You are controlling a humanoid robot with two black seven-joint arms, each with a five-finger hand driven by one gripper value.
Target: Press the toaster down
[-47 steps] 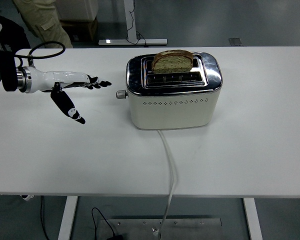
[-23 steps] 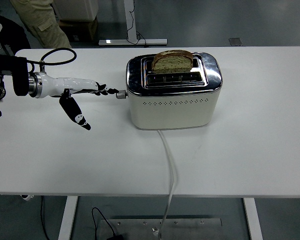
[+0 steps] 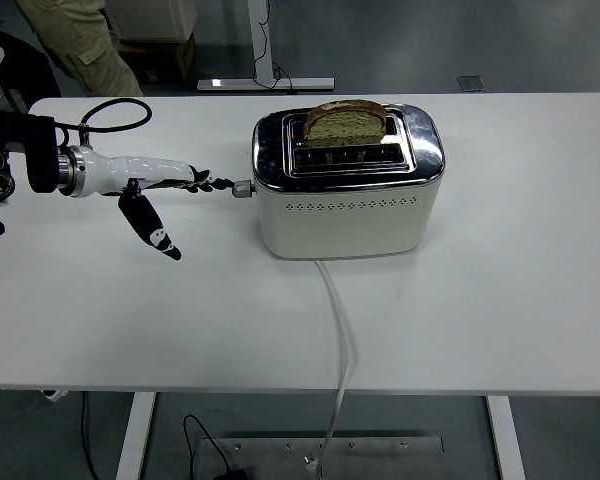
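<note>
A cream and chrome toaster [image 3: 345, 185] stands at the middle of the white table [image 3: 500, 300], with a slice of bread [image 3: 345, 122] sticking up out of its far slot. Its lever knob [image 3: 242, 188] juts from the left end, in the raised position. My left hand [image 3: 175, 195] reaches in from the left, fingers stretched flat toward the knob, fingertips [image 3: 223, 184] just short of it or touching it. The thumb hangs down toward the table. It holds nothing. No right arm shows.
The toaster's white cord [image 3: 342, 340] runs from its front over the table's near edge. A black cable [image 3: 110, 110] loops behind my left wrist. A person's legs [image 3: 80, 40] show at the top left, beyond the table.
Over the second, my left hand moved right, from just short of the lever knob to right at it. In the last half second it barely shifted.
</note>
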